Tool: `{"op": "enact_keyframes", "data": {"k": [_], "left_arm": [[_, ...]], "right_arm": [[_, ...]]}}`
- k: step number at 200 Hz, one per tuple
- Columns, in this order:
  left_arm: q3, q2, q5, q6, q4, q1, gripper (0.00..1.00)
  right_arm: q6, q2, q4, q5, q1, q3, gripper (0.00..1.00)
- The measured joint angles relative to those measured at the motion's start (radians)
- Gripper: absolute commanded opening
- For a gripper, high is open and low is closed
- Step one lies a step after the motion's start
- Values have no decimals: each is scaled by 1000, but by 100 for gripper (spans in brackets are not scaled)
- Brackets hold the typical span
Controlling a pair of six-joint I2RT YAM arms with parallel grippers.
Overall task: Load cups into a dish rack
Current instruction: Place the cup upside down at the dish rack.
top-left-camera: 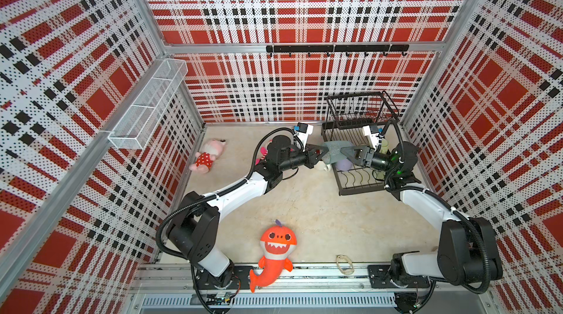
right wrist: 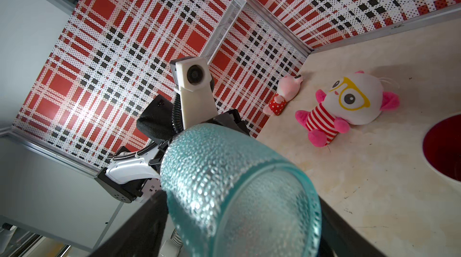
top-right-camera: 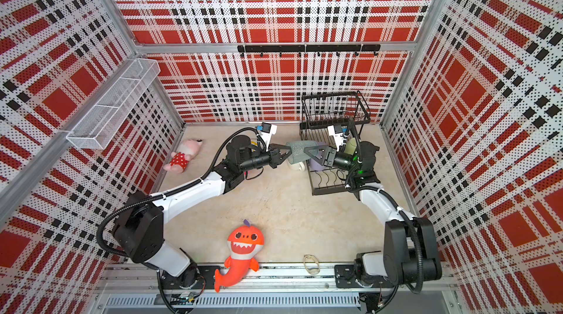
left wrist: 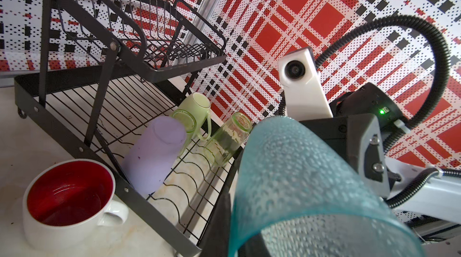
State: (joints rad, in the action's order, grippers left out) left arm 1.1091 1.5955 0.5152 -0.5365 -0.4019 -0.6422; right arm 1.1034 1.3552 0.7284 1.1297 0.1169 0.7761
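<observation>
While mid-handover between arms, hold teal cup off the surface, just beside dish rack. Note left end effector clamped on rim; right end effector straddling base, closure not confirmable. Likely purpose: shorter reach into rack.

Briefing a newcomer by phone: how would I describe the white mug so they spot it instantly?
Find the black wire dish rack by the back wall, on the robot's right. On the tabletop beside its lower tier, on the side toward the middle, stands a squat white mug. Unlike the lavender cup and green cups inside the rack, it is outside, upright, and red inside.
</observation>
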Motion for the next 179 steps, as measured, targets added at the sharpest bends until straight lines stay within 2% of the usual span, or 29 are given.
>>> {"op": "enact_keyframes", "data": {"k": [52, 85, 120, 138, 179], "left_arm": [[-7, 0, 0, -13, -42, -10, 2], [-11, 0, 3, -13, -61, -19, 3], [-11, 0, 9, -14, -69, -19, 12], [-12, 2, 2, -14, -69, -19, 20], [-13, 4, -4, -24, -73, -19, 27]], "right_arm": [[84, 34, 146, 13, 5, -1, 87], [99, 36, 183, 20, 16, -1, 83], [121, 36, 209, 21, 16, -1, 77], [119, 36, 217, 21, 18, -1, 74], [106, 36, 210, 23, 25, -2, 70]]}}
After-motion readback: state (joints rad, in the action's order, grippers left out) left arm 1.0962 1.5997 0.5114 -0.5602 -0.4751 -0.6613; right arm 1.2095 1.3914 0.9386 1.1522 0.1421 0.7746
